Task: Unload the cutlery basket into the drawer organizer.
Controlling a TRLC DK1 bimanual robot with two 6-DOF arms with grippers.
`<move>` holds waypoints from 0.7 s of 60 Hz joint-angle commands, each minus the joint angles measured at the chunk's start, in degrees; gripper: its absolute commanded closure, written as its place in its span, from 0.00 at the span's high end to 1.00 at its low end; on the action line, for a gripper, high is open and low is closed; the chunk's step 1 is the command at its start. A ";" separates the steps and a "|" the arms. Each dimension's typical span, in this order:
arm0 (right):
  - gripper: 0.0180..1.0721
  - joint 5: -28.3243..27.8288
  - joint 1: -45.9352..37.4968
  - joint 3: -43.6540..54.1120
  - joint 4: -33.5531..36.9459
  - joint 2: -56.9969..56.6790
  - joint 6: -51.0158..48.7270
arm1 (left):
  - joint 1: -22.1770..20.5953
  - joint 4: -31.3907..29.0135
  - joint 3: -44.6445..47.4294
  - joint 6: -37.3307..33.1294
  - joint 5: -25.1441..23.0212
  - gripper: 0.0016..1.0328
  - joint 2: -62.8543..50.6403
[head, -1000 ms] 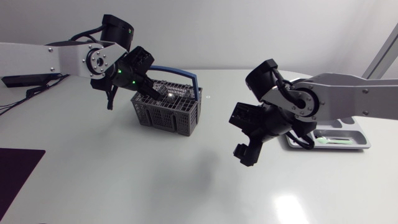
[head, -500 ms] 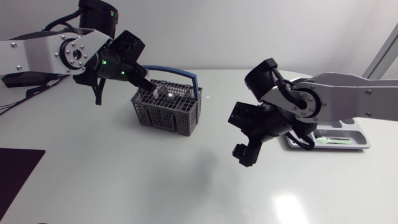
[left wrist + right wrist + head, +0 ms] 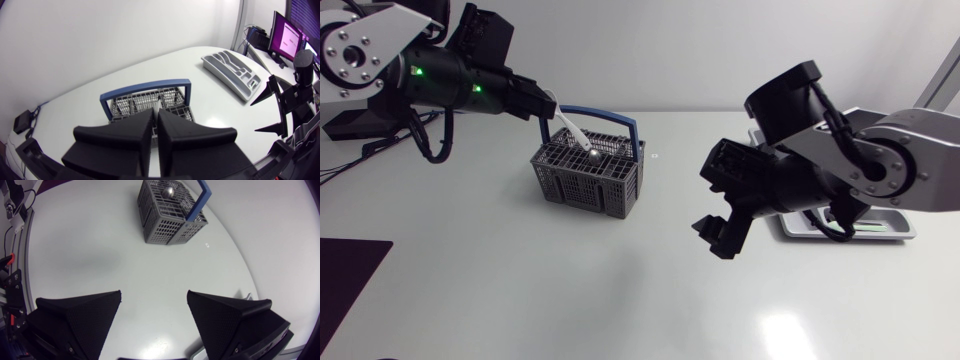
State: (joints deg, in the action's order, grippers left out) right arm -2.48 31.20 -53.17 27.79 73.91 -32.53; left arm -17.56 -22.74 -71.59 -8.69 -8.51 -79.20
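My left gripper (image 3: 544, 106) pinching the white handle of a spoon (image 3: 576, 138), spoon tilted, its bowl at the open top of the grey basket (image 3: 582, 182), my right gripper (image 3: 722, 236) spread wide above the table (image 3: 520, 290), between basket and drawer organizer (image 3: 898, 234).

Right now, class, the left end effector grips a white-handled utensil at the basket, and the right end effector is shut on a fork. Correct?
No: the right wrist view shows the right end effector open and empty. The left end effector does grip the white-handled utensil at the basket.
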 commanded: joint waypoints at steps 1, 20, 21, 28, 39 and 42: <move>0.86 -0.51 1.76 1.31 -1.07 -2.19 2.30 | -0.54 -2.39 1.02 4.21 -3.09 0.04 0.54; 0.86 -1.03 7.91 -1.76 -2.92 -1.75 6.96 | -4.06 -10.48 -1.71 12.47 -15.83 0.04 -2.45; 0.86 -1.03 8.35 -1.94 -3.27 -1.49 7.31 | -4.23 -10.74 -1.80 12.91 -16.36 0.04 -2.72; 0.86 -1.03 10.02 -3.52 -4.76 -0.34 8.89 | -5.03 -11.71 -2.06 14.40 -19.44 0.04 -4.74; 0.86 -1.03 11.43 -5.81 -6.26 2.47 9.95 | -5.64 -13.38 -3.03 16.33 -24.09 0.04 -7.73; 0.86 -1.03 11.60 -6.42 -6.52 3.17 10.30 | -5.73 -14.00 -3.47 17.04 -26.12 0.04 -8.43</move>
State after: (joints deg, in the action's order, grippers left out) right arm -3.25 42.06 -57.74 22.00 75.29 -24.10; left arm -22.70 -35.79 -72.90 6.35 -32.51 -85.82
